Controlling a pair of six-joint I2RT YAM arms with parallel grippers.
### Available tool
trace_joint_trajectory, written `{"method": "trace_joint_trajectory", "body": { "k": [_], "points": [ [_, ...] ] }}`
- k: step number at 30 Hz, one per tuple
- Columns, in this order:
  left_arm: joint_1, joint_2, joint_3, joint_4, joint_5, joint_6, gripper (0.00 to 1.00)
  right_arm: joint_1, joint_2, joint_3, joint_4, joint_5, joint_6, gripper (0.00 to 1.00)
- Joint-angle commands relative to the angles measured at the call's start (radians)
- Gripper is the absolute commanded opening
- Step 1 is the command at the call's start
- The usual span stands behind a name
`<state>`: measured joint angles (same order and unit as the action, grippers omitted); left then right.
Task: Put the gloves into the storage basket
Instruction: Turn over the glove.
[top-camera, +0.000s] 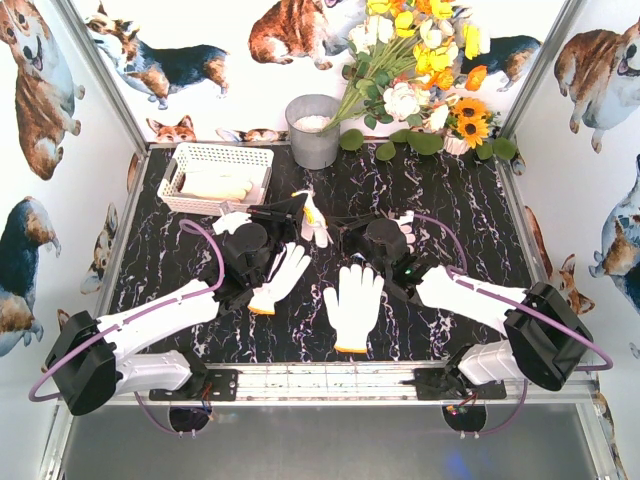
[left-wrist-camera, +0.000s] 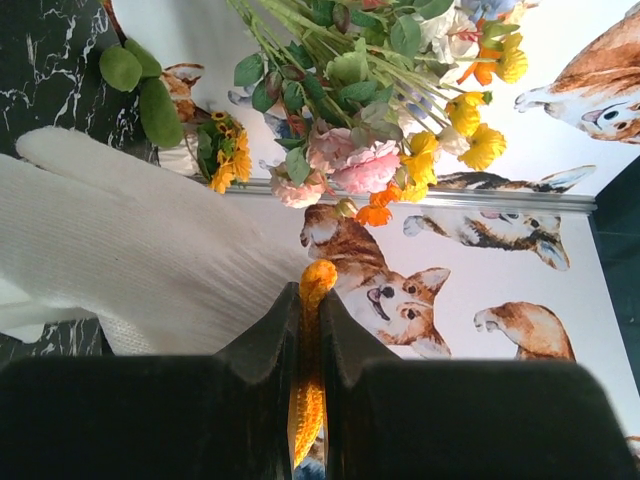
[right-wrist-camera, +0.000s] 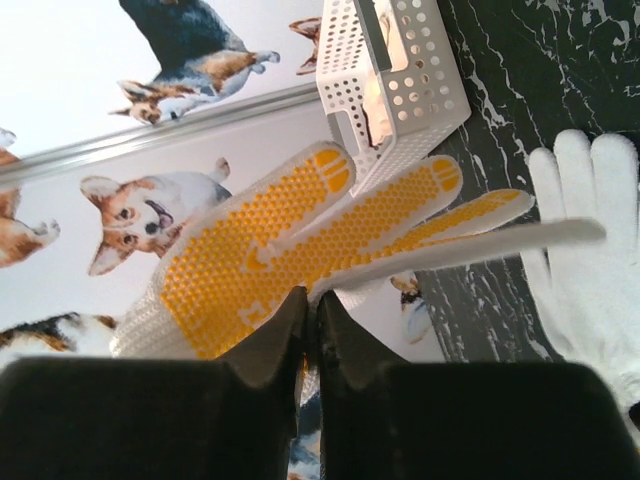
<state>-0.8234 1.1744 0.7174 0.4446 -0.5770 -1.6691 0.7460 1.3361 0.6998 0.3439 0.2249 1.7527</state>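
This is looking like a robotics lab's staged test cell, not a lived-in room. Two robot arms, left arm and right arm, are sitting bolted to a metal rail at the near edge, with purple cables looping off them. Bare aluminium posts are framing wall panels printed with corgis on the left, far and right sides. A black marble-patterned tabletop is serving as the work surface. Props are standing along the far edge: a storage basket at the left, a grey bucket in the middle and flowers at the right, with gloves lying nearer.
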Motion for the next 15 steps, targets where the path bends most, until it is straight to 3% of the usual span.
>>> {"method": "trace_joint_trajectory", "body": {
  "k": [1, 11, 15],
  "points": [
    [-0.006, -0.011, 0.007, -0.010, 0.028, 0.019, 0.00, 0.005, -0.040, 0.038, 0.014, 0.070, -0.041, 0.01],
    [-0.010, -0.066, -0.093, -0.155, 0.102, -0.004, 0.00, -0.009, -0.149, 0.098, -0.403, 0.094, -0.325, 0.00],
    [-0.043, -0.036, -0.132, -0.172, 0.160, -0.028, 0.00, -0.027, -0.161, 0.082, -0.465, 0.034, -0.431, 0.00]
  ]
}}
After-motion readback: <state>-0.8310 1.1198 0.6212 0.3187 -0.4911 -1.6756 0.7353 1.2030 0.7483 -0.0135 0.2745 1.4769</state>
